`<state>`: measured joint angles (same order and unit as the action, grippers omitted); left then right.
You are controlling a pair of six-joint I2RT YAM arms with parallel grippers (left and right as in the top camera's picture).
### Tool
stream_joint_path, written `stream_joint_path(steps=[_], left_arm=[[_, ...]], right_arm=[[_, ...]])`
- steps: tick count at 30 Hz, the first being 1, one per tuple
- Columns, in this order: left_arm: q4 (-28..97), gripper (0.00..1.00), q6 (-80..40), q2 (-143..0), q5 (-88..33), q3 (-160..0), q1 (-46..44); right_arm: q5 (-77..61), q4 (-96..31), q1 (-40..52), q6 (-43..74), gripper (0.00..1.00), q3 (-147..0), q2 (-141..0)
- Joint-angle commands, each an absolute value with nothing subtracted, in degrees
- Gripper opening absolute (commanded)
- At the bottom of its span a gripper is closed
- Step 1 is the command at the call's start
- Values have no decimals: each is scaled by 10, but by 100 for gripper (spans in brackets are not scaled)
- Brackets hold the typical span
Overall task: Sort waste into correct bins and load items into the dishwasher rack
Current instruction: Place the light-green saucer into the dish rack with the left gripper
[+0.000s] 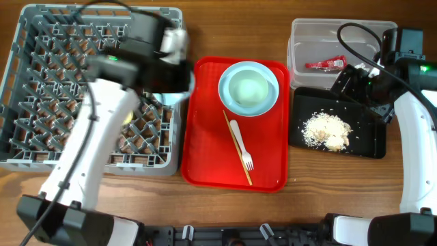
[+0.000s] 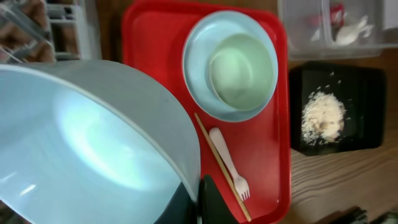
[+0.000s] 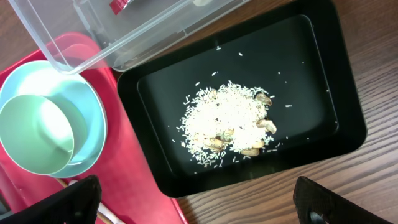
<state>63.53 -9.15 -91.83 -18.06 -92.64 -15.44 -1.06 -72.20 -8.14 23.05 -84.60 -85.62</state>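
Wrapper [image 1: 326, 65] in the tub [image 1: 300, 34], scraps [image 1: 326, 130] in the black tray [image 1: 369, 147]. The left claw [image 1: 176, 80] pinches a bowl [image 2: 87, 143] at the rack [image 1: 20, 82], and the right claw [image 3: 196, 186] is spread. Bowl [image 1: 247, 89], saucer [image 1: 223, 87], fork [image 1: 240, 140] and stick [image 1: 247, 175] await loading.

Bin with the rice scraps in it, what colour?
The shallow tray is black. It shows clearest in the right wrist view.

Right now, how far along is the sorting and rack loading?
Done: red wrapper sits in the clear tub, food scraps in the black tray. In hand: left gripper is shut on a pale blue bowl at the rack's edge. Left: bowl, saucer, fork and stick lie on the red tray.
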Motion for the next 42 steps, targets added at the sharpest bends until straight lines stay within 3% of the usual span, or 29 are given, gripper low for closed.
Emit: stream_joint_path(steps=[1,9,22,29,42], left_arm=[[623,4,27,-923,-380,-931,-58],[589,4,93,-959,-574,-931,85],[404,4,28,-1104,-766,-931,178],[319,4,-39,-1174,-786,-931,207],[374,6,-35,-1215,-693,-930,258]], right_arm=[[-14,-723,-83,225,100,-848,-853],[-14,-723,-83,225,100,-848,-853],[-14,-728,-83,225,100,-848,-853],[-14,-728,-83,225,100,-848,-853],[-14,-738,-83,225,100,-848,-853]])
